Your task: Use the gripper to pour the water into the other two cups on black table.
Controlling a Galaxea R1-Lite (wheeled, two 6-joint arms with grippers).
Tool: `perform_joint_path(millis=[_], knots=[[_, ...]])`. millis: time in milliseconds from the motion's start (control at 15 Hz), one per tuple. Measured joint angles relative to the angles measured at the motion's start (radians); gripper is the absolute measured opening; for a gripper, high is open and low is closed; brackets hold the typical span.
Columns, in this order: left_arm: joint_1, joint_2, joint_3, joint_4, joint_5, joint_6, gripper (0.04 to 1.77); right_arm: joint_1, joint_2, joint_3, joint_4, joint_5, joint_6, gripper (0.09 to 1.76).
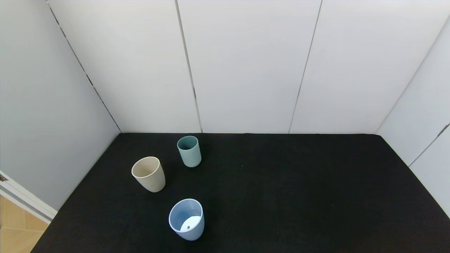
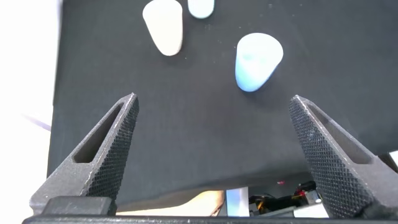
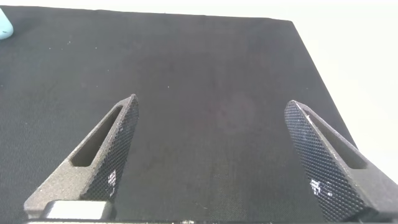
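Note:
Three tumblers stand upright on the left half of the black table (image 1: pixel 281 182). The light blue cup (image 1: pixel 186 219) with a white bottom is nearest me. The beige cup (image 1: pixel 148 174) stands behind it to the left and the teal-green cup (image 1: pixel 189 151) farther back. No water is discernible in any cup. Neither gripper shows in the head view. My left gripper (image 2: pixel 211 106) is open and empty above the table's near edge, with the light blue cup (image 2: pixel 257 61), the beige cup (image 2: pixel 164 26) and the teal-green cup (image 2: pixel 200 7) beyond it. My right gripper (image 3: pixel 210 107) is open and empty over bare table.
White wall panels (image 1: pixel 246 66) frame the table at the back and both sides. A strip of wooden floor (image 1: pixel 14 228) shows past the table's front left corner. A pale cup edge (image 3: pixel 4 25) shows at the border of the right wrist view.

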Motion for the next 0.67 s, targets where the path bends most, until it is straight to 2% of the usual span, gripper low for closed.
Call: perform_joint_path(millis=[467,667], knots=[[-0.031,-0.190,0.067,0.086,-0.001,0.007,1.72,0.000,0.000,0.000,0.000,0.000,0.000,1.71],[-0.038,-0.285,0.135,0.074,0.010,-0.003,1.72,0.000,0.000,0.000,0.000,0.000,0.000,1.71]])
